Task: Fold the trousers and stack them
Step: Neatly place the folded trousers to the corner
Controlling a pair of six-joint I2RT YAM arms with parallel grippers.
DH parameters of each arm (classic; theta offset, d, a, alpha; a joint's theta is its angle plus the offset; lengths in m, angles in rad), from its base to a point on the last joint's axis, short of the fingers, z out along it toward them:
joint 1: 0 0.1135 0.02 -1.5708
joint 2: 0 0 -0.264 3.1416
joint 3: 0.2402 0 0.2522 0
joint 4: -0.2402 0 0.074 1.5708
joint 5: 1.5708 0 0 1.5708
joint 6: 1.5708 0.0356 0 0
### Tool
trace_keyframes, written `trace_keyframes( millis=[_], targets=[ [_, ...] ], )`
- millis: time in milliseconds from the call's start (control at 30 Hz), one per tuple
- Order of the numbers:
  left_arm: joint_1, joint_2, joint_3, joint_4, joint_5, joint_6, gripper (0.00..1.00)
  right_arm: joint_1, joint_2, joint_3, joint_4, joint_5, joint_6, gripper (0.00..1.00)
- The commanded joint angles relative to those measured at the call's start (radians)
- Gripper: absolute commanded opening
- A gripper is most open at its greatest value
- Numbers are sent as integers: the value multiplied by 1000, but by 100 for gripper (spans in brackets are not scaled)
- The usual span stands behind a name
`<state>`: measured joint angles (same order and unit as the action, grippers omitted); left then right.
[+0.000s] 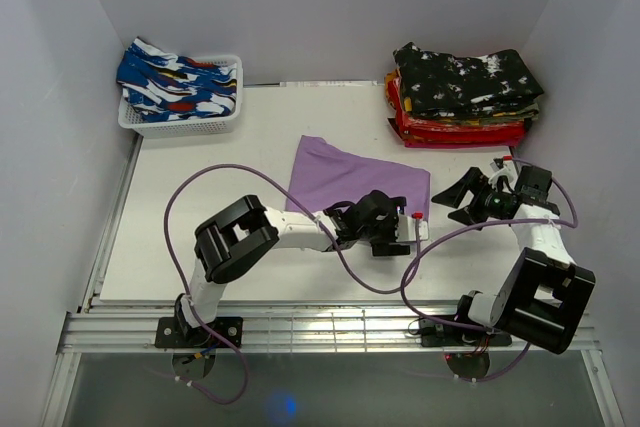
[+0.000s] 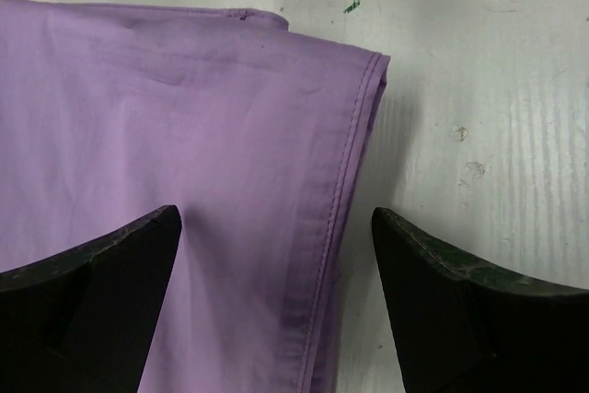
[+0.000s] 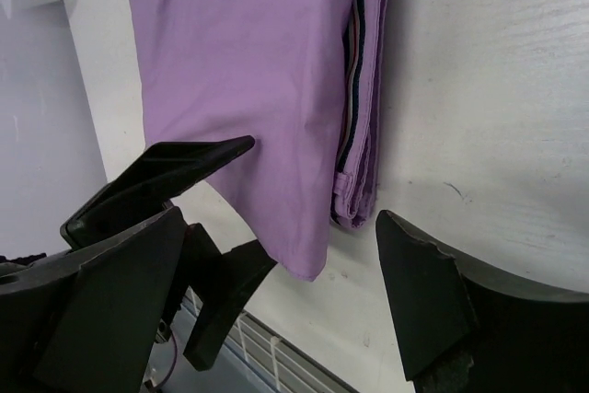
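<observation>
Lying folded on the scuffed white table [image 1: 220,157], the purple trousers [image 1: 345,172] sat near its middle, well apart from the white basket [image 1: 185,128] of blue patterned cloth [image 1: 175,82] at the back left and the stack of folded trousers [image 1: 460,97] at the back right, with plain pale walls [image 1: 320,7] on three sides. The left gripper [image 2: 276,227] hung over the trousers' hemmed edge, jaws spread wide and holding nothing. The right gripper [image 3: 285,264] stood beside the near right corner, equally wide apart and empty.

Left arm [image 1: 290,230] bent at the elbow, forearm reaching right, left gripper [image 2: 276,227] low with jaws wide apart; right arm [image 1: 545,247] angled inward, right gripper [image 3: 276,218] facing the left one, its 2 fingers spread.
</observation>
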<state>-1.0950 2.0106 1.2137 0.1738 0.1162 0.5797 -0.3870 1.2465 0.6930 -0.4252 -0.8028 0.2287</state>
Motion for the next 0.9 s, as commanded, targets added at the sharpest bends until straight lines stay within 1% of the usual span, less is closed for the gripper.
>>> trace_keyframes(
  millis=[0, 167, 300, 367, 400, 433, 500, 533, 567, 633, 667, 767, 800, 867],
  targets=[
    [-17, -29, 38, 56, 8, -15, 95, -4, 7, -29, 104, -44, 64, 90],
    [-25, -17, 43, 43, -1, -18, 95, -4, 25, -39, 112, -50, 63, 92],
    [-25, 59, 79, -34, -27, 12, 86, -4, 13, -49, 111, -44, 70, 96],
    [-22, 86, 99, -60, -49, 12, 78, -6, 8, -61, 117, -45, 80, 98],
    [-17, 106, 105, -72, -44, 6, 74, -6, 8, -67, 117, -45, 89, 97],
    [-14, 111, 112, -91, -38, -3, 62, -6, 10, -78, 117, -45, 92, 95],
    [-8, 100, 116, -100, -1, -41, 51, -6, 16, -92, 120, -42, 101, 91],
    [-2, 94, 116, -109, 16, -50, 47, -6, 18, -99, 124, -41, 107, 90],
    [1, 86, 116, -112, 42, -58, 40, -4, 18, -114, 132, -41, 115, 90],
    [14, 68, 122, -126, 66, -92, 33, -4, 19, -130, 158, -38, 142, 90],
    [21, 62, 125, -131, 85, -107, 27, -4, 19, -145, 169, -38, 152, 90],
    [55, 48, 159, -160, 152, -181, 15, -3, 24, -170, 216, -36, 178, 90],
    [73, 45, 168, -165, 192, -202, 8, -1, 25, -188, 232, -38, 185, 90],
    [90, 39, 188, -169, 221, -256, 3, 10, 34, -210, 279, -36, 216, 90]
  ],
)
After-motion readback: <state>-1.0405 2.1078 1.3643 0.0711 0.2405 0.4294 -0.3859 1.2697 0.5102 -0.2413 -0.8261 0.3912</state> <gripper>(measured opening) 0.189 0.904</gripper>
